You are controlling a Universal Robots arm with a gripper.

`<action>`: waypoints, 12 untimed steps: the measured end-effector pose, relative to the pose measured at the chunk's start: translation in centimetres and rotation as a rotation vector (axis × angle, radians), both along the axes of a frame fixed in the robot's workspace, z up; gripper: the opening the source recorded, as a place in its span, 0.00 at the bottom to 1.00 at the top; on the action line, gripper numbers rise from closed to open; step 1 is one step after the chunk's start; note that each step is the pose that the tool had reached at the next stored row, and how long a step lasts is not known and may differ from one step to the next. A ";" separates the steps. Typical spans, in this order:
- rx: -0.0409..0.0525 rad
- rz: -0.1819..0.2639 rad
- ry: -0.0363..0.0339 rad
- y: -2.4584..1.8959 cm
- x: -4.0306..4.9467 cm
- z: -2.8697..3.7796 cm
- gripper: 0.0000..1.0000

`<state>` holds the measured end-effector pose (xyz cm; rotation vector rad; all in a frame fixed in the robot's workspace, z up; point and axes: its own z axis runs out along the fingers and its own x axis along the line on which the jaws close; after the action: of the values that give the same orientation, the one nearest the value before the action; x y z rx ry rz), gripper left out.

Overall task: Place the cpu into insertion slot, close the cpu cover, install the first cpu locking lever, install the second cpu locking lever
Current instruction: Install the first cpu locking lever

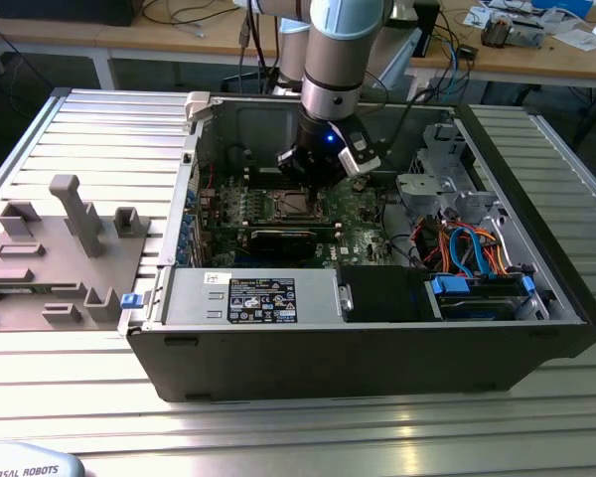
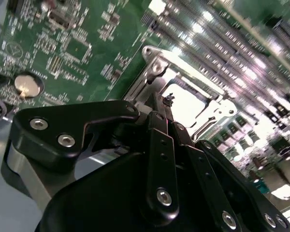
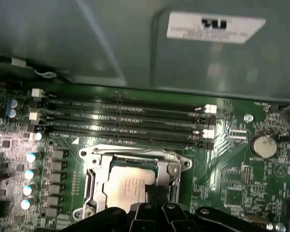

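Note:
The cpu (image 3: 124,186), a dull silver square, lies in its socket on the green motherboard. The cpu cover (image 3: 130,155) lies flat over it, its silvery frame around the chip. In the second wrist view the cover (image 2: 157,60) and the bright cpu top (image 2: 191,104) sit just past my fingertips. My gripper (image 3: 153,189) is low over the socket's edge, its black fingers (image 2: 162,145) pressed together with nothing visible between them. In the exterior view the gripper (image 1: 315,179) hangs inside the open computer case, right above the socket (image 1: 298,206).
Memory slots (image 3: 125,121) run beside the socket toward the case wall. A coin battery (image 3: 262,145) sits further along the board. A power supply (image 1: 258,298) and a drive cage with cables (image 1: 467,248) crowd the case. A grey fixture block (image 1: 60,248) stands outside.

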<state>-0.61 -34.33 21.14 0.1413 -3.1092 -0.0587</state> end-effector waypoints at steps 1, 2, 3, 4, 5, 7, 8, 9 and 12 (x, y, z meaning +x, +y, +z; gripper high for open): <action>0.0002 0.000 0.0000 -0.32 0.00 0.00 0.11; 0.0009 0.000 -0.0001 -0.60 0.00 0.00 0.11; 0.0011 0.000 0.0000 -0.63 0.00 0.03 0.11; 0.0011 0.000 0.0001 -0.63 0.00 0.13 0.11; 0.0013 0.000 0.0000 -0.63 0.00 0.55 0.11; 0.0013 0.000 0.0000 -0.63 0.00 1.07 0.11; 0.0013 0.000 0.0000 -0.63 0.00 1.18 0.11; 0.0013 0.000 0.0000 -0.62 0.00 1.23 0.11; 0.0015 0.000 0.0000 -0.63 0.00 1.65 0.11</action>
<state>-0.60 -34.95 22.79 0.1413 -3.1092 -0.0610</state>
